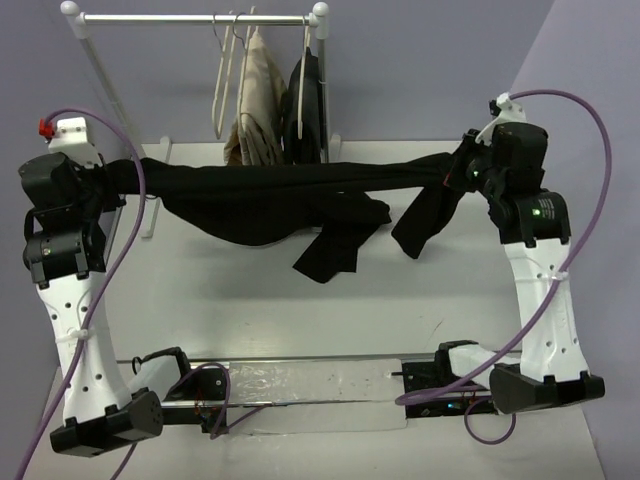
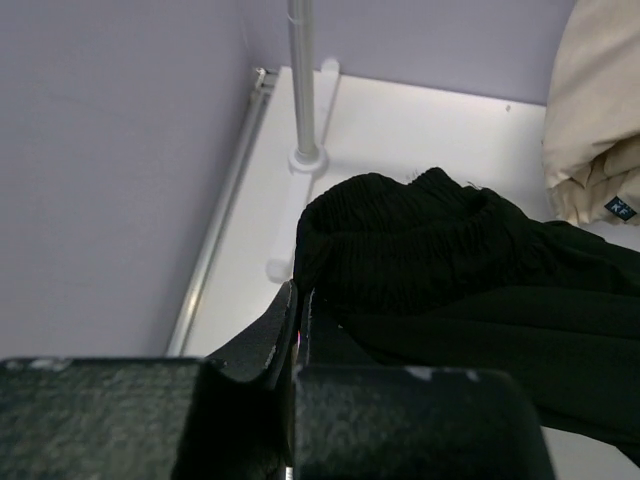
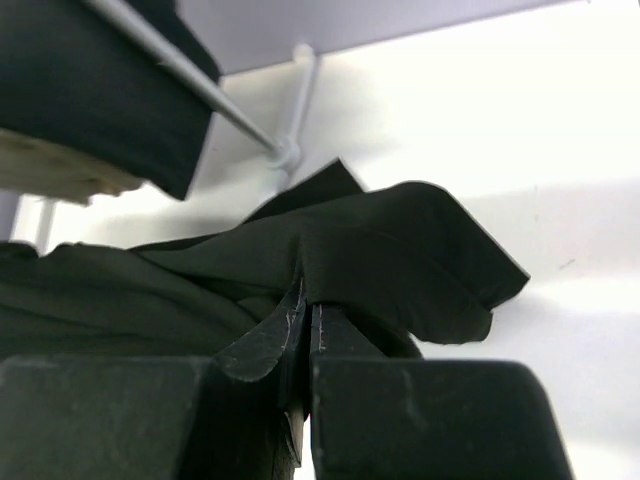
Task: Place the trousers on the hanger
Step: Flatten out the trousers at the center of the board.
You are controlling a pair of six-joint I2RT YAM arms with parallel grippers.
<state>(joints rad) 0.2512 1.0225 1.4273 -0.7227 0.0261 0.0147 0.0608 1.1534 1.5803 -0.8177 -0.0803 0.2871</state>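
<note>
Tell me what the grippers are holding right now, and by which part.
Both hold the trousers, stretched between them: the left gripper pinches the elastic waistband end, the right gripper a leg near the other end.

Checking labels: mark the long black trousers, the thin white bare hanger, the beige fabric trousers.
long black trousers (image 1: 270, 195), top external view, sagging middle.
thin white hanger (image 1: 216, 110), top external view, left side bar.
beige fabric trousers (image 1: 258, 100), top external view, mid-fold.

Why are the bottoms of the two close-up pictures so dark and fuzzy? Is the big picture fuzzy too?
Left wrist view: the left gripper sits very near the lens, so it blurs, while the trousers look sharp. Right wrist view: same for the right gripper. Top view: sharp and evenly lit.
</note>
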